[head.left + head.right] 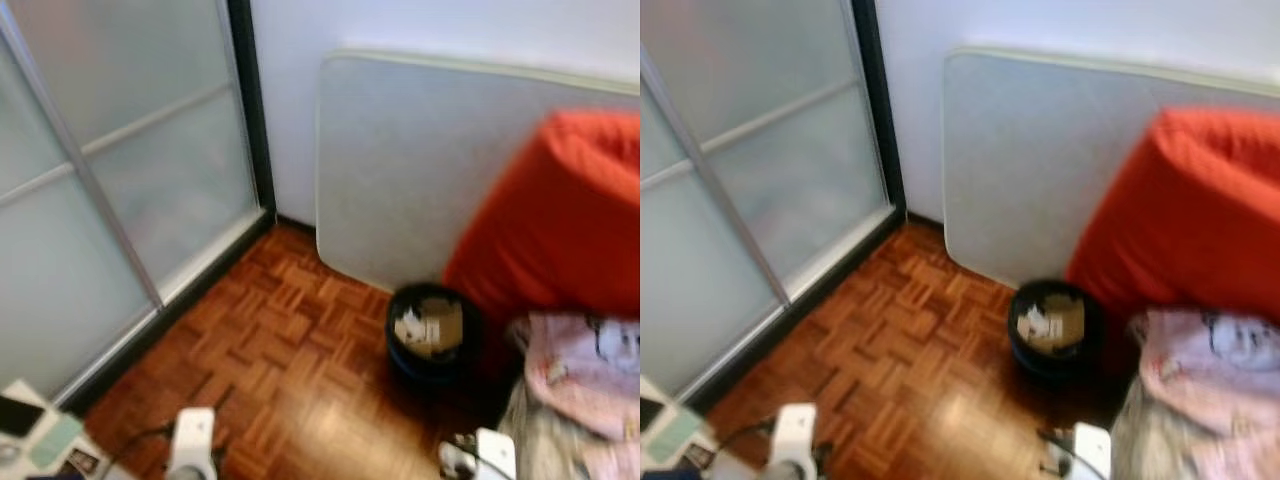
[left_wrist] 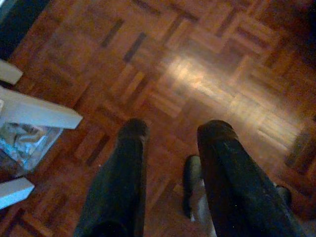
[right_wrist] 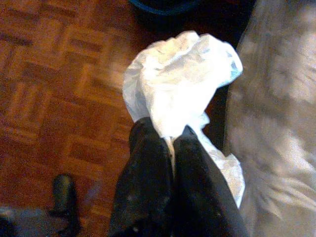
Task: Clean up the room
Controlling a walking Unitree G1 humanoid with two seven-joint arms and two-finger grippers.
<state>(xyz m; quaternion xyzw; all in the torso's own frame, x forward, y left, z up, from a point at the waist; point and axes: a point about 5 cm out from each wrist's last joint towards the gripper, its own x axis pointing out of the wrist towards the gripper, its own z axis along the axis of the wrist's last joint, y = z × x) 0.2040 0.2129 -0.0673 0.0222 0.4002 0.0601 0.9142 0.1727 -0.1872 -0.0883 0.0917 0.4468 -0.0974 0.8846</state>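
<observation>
A round black waste bin (image 1: 432,333) holding crumpled paper and cardboard stands on the parquet floor against the white board. In the right wrist view my right gripper (image 3: 170,140) is shut on a crumpled white plastic wrapper (image 3: 180,84), held above the floor just short of the bin's blue-black rim (image 3: 163,5). My left gripper (image 2: 173,131) hangs open over bare parquet, nothing between its fingers. The tops of both arms, left (image 1: 192,435) and right (image 1: 480,455), show at the bottom of the head view.
A frosted sliding door (image 1: 110,190) fills the left. A white board (image 1: 400,170) leans on the wall. An orange beanbag (image 1: 560,210) and a pink cloth (image 1: 585,365) lie right of the bin. A white shelf with small items (image 1: 35,435) is at bottom left.
</observation>
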